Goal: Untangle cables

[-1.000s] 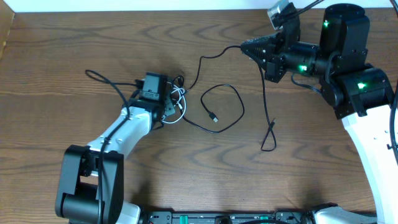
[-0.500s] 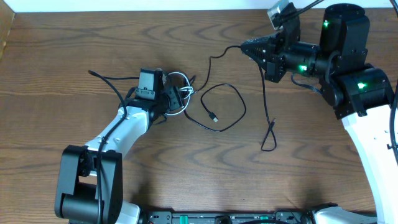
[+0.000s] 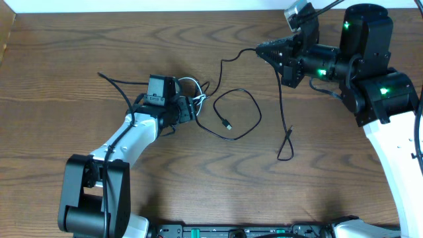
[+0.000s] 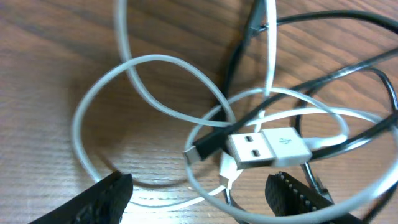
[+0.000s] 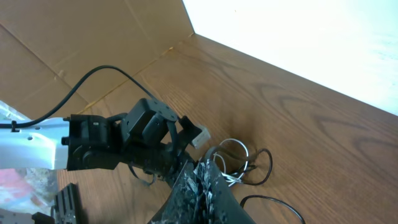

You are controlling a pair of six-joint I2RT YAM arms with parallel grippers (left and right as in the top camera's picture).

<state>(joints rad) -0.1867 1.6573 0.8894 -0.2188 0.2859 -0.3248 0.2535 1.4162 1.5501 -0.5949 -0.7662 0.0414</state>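
Just now, at centre-left of the overhead frame, the left gripper (image 3: 191,106) has spread its jaws and slid a little up the frame. The white cable (image 4: 273,144) has shifted with it, and its coil now lies loose on the table (image 3: 99,39) by the fingertips, gripped by nothing. In the left wrist view, strands of the black cable (image 3: 227,124) cross through that coil, so the tangle looks unbroken. Further right, the black cable's big loop and plug lie mid-frame as before. At upper right, the right gripper (image 3: 260,49) stays pressed together, pinching the black cable and holding it off the table. The left has probably released to take a better hold, and the cables are not yet separated.
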